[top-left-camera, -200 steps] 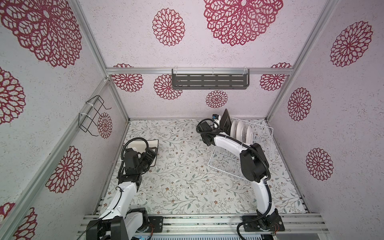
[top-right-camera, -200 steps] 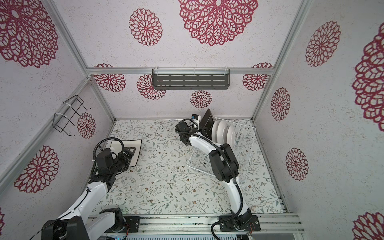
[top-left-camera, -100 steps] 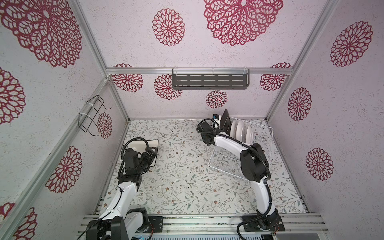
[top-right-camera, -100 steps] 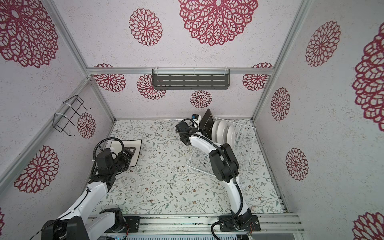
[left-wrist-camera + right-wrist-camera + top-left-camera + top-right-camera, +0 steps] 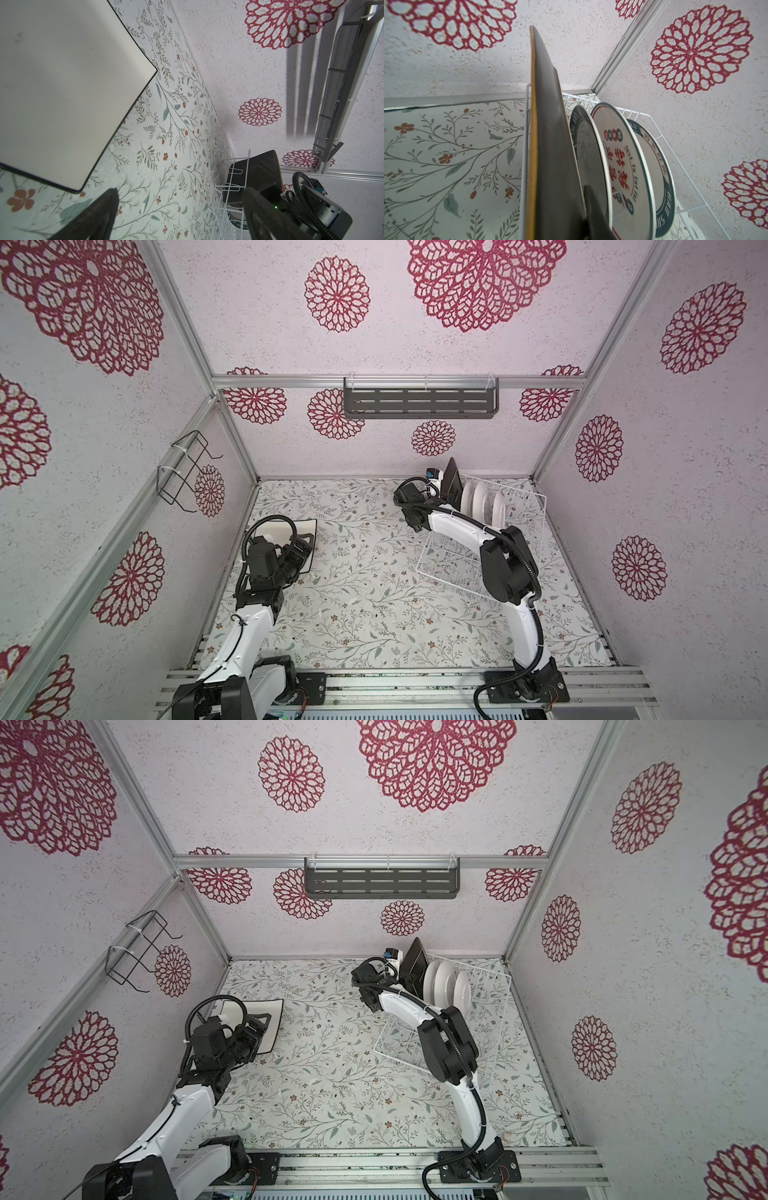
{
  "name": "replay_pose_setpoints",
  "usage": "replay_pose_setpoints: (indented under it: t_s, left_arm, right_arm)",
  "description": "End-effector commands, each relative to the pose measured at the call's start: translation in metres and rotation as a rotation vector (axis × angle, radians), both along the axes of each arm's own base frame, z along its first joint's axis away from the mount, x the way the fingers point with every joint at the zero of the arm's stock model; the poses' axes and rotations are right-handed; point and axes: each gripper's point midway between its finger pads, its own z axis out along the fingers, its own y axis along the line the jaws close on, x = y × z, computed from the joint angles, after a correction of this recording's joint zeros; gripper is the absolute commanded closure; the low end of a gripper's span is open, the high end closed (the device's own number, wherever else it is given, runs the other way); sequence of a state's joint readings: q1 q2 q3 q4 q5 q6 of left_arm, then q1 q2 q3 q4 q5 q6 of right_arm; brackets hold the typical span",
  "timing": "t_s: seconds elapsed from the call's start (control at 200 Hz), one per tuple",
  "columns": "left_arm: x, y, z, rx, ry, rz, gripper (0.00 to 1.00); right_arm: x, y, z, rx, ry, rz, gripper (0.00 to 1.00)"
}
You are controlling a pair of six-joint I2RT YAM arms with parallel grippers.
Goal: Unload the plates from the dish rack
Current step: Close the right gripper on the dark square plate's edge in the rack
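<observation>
The white wire dish rack (image 5: 536, 506) (image 5: 500, 986) stands at the back right. A square black plate (image 5: 453, 485) (image 5: 550, 145) stands upright at its left end, with three round white plates (image 5: 482, 506) (image 5: 618, 162) behind it. My right gripper (image 5: 446, 502) (image 5: 562, 199) is shut on the black plate's edge. One finger (image 5: 593, 207) lies against the plate's face; the plate hides the other. A square white plate with a dark edge (image 5: 307, 526) (image 5: 62, 93) lies flat on the table at the left. My left gripper (image 5: 301, 549) (image 5: 180, 207) hovers open beside it, holding nothing.
A dark grey slotted shelf (image 5: 419, 404) hangs on the back wall and a small black wire holder (image 5: 183, 472) on the left wall. The rack sits close to the back and right walls. Floral table surface (image 5: 365, 572) spreads between the two arms.
Neither arm has visibly shifted in the top views. The right gripper's jaws have drawn in on the black plate.
</observation>
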State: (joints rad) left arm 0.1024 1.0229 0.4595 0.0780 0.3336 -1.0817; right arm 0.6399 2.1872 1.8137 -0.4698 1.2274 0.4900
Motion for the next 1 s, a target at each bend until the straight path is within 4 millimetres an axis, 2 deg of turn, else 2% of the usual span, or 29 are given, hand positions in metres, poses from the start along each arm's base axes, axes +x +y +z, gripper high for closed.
replay_pose_setpoints:
  t_s: [0.0,0.22,0.52,0.996]
  left_arm:
    - [0.003,-0.002,0.014,0.009,-0.031,-0.006,0.03]
    - [0.005,-0.003,0.014,0.002,-0.033,-0.008,0.03]
    - [0.004,-0.004,0.016,0.003,-0.037,-0.007,0.03]
    - [0.003,-0.005,0.018,0.002,-0.041,-0.013,0.03]
  right_arm:
    - [0.005,0.0,0.01,0.021,-0.028,-0.005,0.9]
    - [0.002,-0.002,0.006,0.016,-0.043,-0.029,1.0]
    - [0.002,-0.003,0.01,0.014,-0.06,-0.038,1.0]
    - [-0.002,-0.009,0.031,0.01,-0.119,-0.057,1.0]
